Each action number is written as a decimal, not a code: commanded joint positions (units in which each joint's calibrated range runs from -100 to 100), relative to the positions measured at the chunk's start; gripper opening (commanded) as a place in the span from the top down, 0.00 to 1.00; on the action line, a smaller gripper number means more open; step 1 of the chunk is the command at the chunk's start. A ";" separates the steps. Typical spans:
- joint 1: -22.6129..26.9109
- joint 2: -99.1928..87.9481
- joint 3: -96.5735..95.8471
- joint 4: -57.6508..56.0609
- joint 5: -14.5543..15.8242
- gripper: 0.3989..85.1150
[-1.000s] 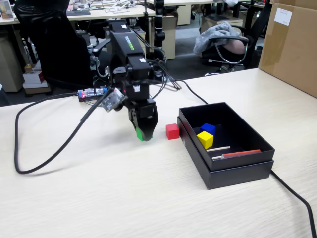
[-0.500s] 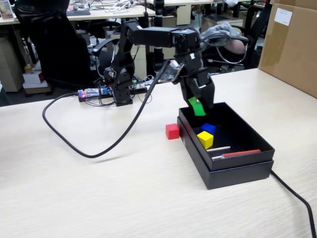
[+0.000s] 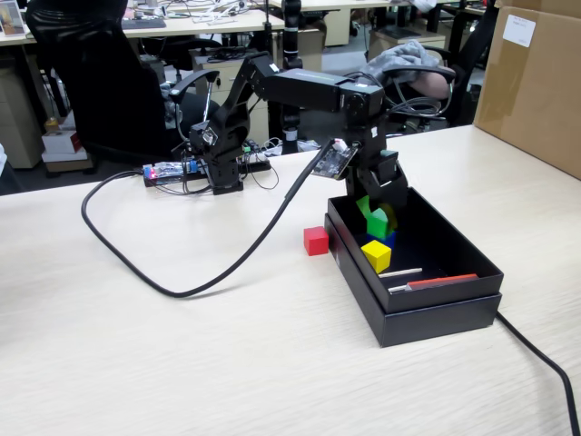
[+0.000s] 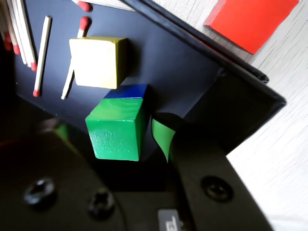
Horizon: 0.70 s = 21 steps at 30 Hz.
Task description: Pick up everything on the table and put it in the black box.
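Now green cube point(image 4: 117, 128) apparently loose between parted fingers point(image 4: 163, 139), atop blue cube point(image 4: 126, 91)

We're getting even, bright office light with soft shadows on the table point(image 3: 227, 363). Wrist view is blurring the near gripper point(image 4: 144, 159) body; the black box point(image 4: 192, 62) interior is reading dark.

An office workspace behind our table.

We see a black office chair point(image 3: 86, 77) at far left and another chair point(image 3: 413, 82) at far right with a grey cloth point(image 3: 395, 59) draped over it. A big brown cardboard carton point(image 3: 536, 82) stands at the right edge. Pale desks point(image 3: 172, 25) cluttered with cables line the far side, above a dark grey floor point(image 3: 336, 113). The light is even and bright.
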 commanded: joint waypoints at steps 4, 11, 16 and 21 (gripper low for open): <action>-1.03 -10.16 3.55 -0.69 0.05 0.50; -4.49 -28.29 1.28 -0.69 0.63 0.50; -8.01 -39.54 -7.42 -0.69 0.59 0.50; -10.11 -46.19 -22.65 -0.69 0.54 0.47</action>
